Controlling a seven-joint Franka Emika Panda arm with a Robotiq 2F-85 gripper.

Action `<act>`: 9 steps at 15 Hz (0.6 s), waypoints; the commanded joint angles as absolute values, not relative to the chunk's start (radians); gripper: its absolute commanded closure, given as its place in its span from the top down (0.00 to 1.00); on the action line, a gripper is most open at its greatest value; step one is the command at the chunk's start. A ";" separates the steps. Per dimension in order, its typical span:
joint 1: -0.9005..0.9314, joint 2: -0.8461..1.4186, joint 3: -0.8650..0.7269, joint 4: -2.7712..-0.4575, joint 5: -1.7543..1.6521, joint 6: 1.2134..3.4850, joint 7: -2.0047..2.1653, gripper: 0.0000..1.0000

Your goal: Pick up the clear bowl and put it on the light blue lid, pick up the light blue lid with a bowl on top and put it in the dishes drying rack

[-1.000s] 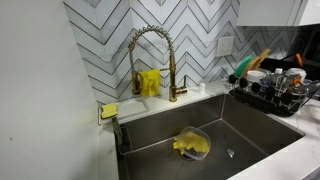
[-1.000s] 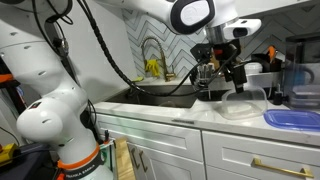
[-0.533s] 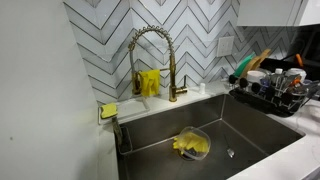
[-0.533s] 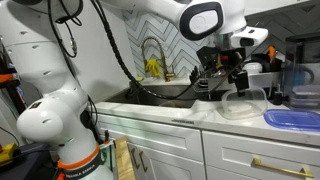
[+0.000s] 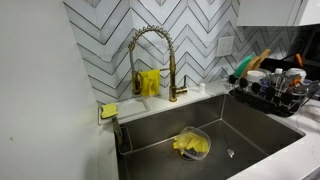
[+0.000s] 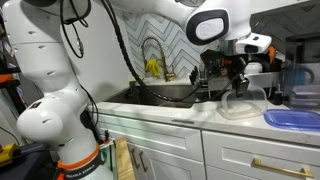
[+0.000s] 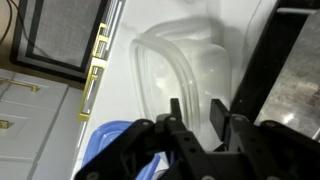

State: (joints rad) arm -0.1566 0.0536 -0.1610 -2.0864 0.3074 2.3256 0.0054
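Step in hand, by my reading: the first pick, reaching for the clear bowl (image 6: 243, 103), nothing lifted yet. Bowl sits on the white counter (image 6: 180, 112) to one side of the sink, tipped on its side, mouth toward the counter's front edge. Light blue lid (image 6: 292, 119) lies flat on the same counter just beside it, apparently not touching. Gripper (image 6: 234, 84) hangs directly over the bowl's near edge. Wrist view: gripper (image 7: 197, 108) with jaws apart, a clear gap between the two dark fingers (image 7: 176, 112), nothing held. The bowl (image 7: 185, 70) fills the middle of that view, with the lid (image 7: 108, 148) at lower left. Rim seems to run toward the gap, but whether either pad touches it cannot be told. Next move, as a judgement: descend so one finger goes inside the wall and one outside, close on the rim, lift, carry the short way over and set the bowl centred on the lid. Thin clear wall looks slippery, so a shallow pinch could tilt it. Dishes drying rack (image 5: 272, 95) stands right behind the bowl, on the same side of the sink, already carrying dishes. Count: one arm, one gripper, two fingers; one clear bowl on the counter; one light blue lid; one rack; one gold faucet (image 5: 150, 50); a second bowl (image 5: 192, 143) down in the basin holding something yellow.
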 commanded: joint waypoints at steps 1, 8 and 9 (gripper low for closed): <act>-0.165 0.074 -0.155 -2.060 0.356 2.286 -0.036 0.06; -0.169 0.042 -0.154 -2.042 0.428 2.240 -0.084 0.01; -0.172 0.038 -0.157 -2.040 0.434 2.260 -0.089 0.01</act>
State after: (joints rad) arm -0.1570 0.0589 -0.1563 -2.0453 0.3911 2.2715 -0.0498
